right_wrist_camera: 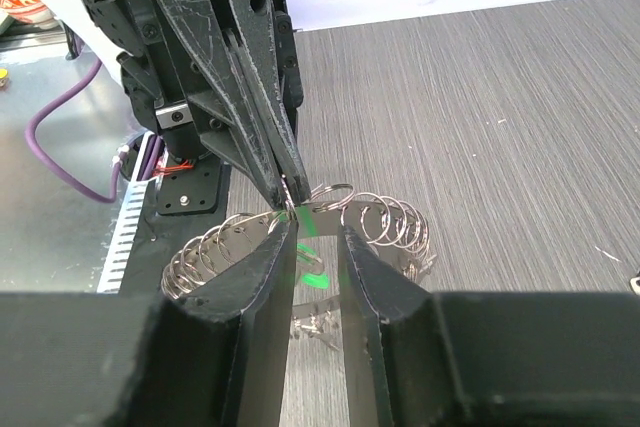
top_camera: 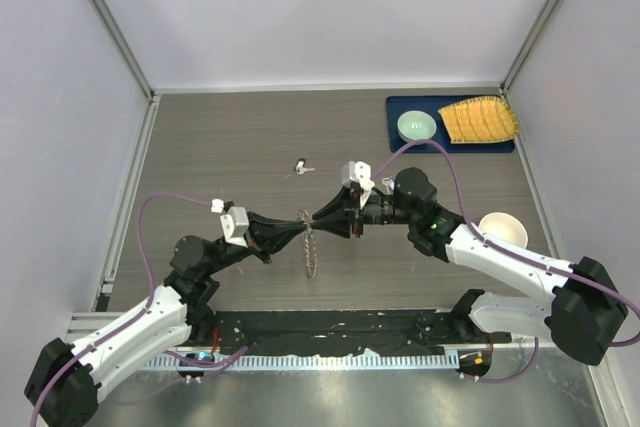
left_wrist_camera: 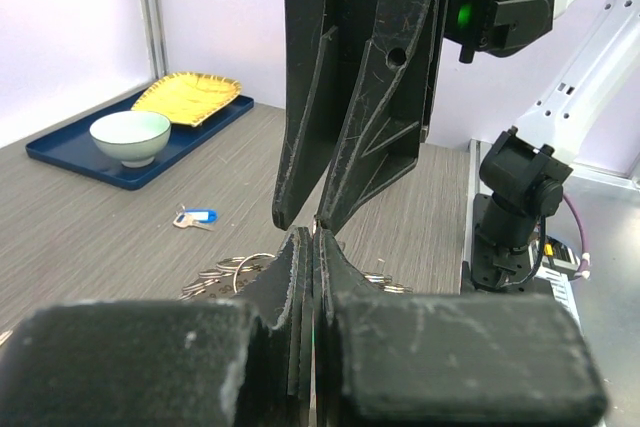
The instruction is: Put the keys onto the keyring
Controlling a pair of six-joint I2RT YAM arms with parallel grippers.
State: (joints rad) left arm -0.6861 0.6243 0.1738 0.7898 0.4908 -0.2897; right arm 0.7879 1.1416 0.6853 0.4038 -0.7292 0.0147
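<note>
- Right now the left end effector (right_wrist_camera: pixel 287 190) is clamped fully shut on the rim of the keyring (right_wrist_camera: pixel 385 219). It holds the ring up on edge, seemingly so the rim faces the other arm. I cannot tell whether the ring's lower edge rests on the tabletop (top_camera: pixel 220 147).
- Opposite, the right end effector (right_wrist_camera: pixel 312 235) meets it tip to tip. Its fingers stand narrowly apart around a green glint, which I take for light reflected on the ring.
- Meanwhile the blue key (left_wrist_camera: pixel 197 216) lies alone on the tabletop, well apart from the ring, apparently waiting its turn.
- Whether the right fingers have caught the rim is too small to tell.
</note>
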